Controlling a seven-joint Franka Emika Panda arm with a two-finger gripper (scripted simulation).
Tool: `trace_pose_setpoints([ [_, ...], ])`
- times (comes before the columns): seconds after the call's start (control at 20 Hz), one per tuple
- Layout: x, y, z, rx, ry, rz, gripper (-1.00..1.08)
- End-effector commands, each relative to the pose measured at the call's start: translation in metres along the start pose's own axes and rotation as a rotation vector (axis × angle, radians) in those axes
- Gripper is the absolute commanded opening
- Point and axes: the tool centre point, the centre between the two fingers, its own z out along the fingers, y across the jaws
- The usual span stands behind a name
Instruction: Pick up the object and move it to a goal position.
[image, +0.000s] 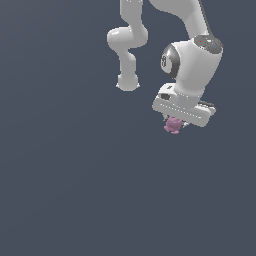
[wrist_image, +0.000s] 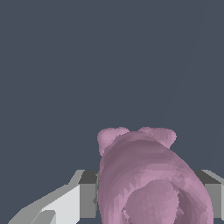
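The object (image: 173, 125) is a small pinkish-purple lumpy blob hanging just under the white gripper (image: 176, 123) in the exterior view, right of centre and in the upper half. In the wrist view the object (wrist_image: 148, 179) fills the space between the two fingers, with two knobby bumps on its far side. One grey-white finger (wrist_image: 81, 197) presses one flank and the other finger (wrist_image: 214, 192) shows at the opposite flank. The gripper is shut on the object, which appears lifted off the dark surface.
Plain dark blue-grey ground (image: 75, 190) lies all around. The white arm's links (image: 127, 45) rise behind the gripper toward the top of the exterior view. No goal marker shows.
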Motion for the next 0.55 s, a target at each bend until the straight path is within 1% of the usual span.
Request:
trace_pose_setpoints([
  [0.0,-0.005,-0.015,-0.009,-0.001,-0.001,0.002,-1.0],
  [0.25,-0.009,-0.033,-0.02,0.0,-0.001,0.002,-1.0],
  [0.5,-0.01,-0.038,-0.023,0.0,-0.002,0.001,-1.0],
])
